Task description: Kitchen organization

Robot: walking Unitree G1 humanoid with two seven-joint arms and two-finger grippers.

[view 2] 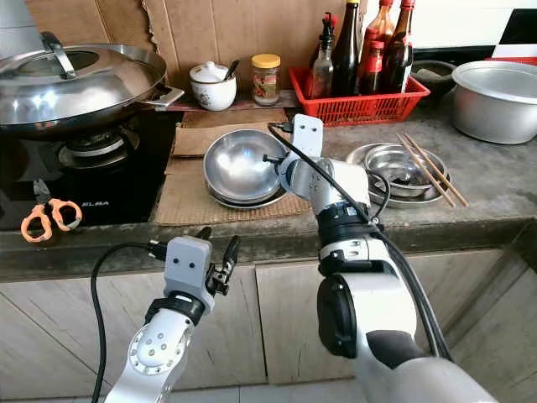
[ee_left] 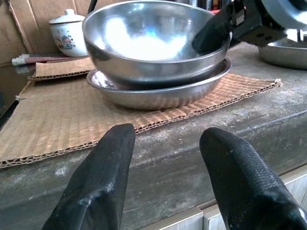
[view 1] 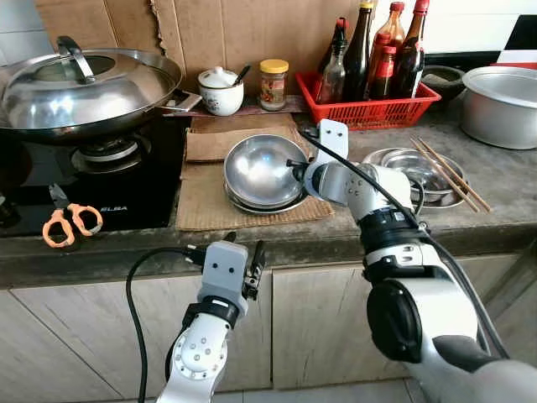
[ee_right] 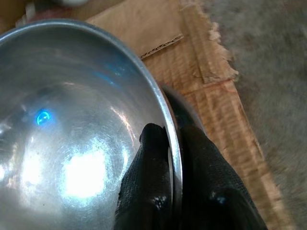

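Right gripper (ee_right: pixel 169 191) pinching right rim of top steel bowl (view 1: pixel 258 168), one finger inside, one outside. Bowl sits tilted in stack of steel dishes (view 1: pixel 264 204) on cardboard mat (view 1: pixel 201 201), mid-counter, right of stove (view 1: pixel 92 180). Left gripper (ee_left: pixel 165 167) low at counter's near edge, fingers spread wide, holding nothing. Orange scissors (view 1: pixel 71 223) on stove's near corner.

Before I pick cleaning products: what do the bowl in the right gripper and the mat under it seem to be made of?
The bowl, its rim pinched by the right gripper, looks like polished stainless steel: bright and mirror-like. The mat looks like raw corrugated cardboard: matte brown, with fluted edges.
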